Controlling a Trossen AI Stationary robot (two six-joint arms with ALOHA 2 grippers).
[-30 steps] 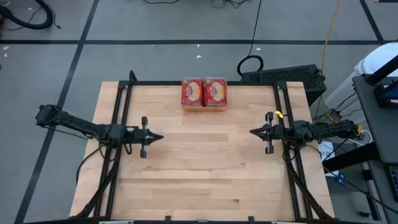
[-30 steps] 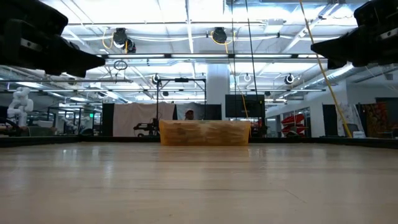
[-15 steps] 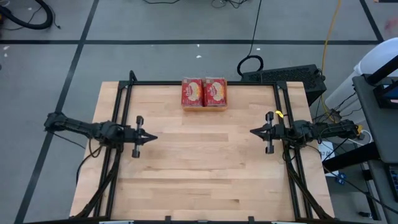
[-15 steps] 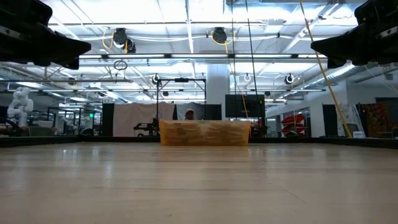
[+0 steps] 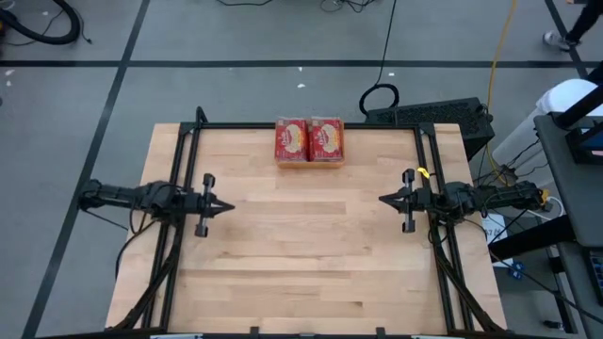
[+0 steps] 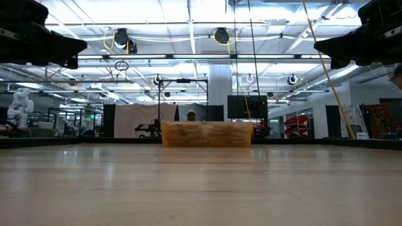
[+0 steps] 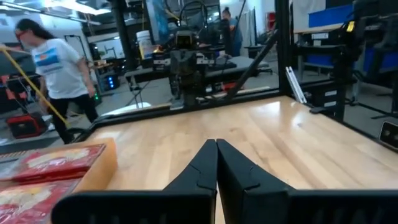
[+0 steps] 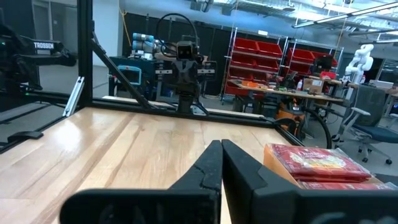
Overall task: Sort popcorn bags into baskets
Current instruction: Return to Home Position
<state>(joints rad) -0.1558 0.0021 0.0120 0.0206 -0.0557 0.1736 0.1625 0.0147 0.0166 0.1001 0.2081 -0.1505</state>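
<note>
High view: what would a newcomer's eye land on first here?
First, the red popcorn bags packed side by side in the orange bin, at the middle of the table's far edge. Then the left gripper and right gripper, both shut on nothing, pointing at each other across the wooden table from opposite sides.

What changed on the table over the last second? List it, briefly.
The left gripper, fingers shut and empty, pulled back toward its own side of the table as the left arm folded in. Nothing was taken hold of or let go. The right gripper stayed shut at its side, and the orange bin with the popcorn packs stayed at the far edge.
</note>
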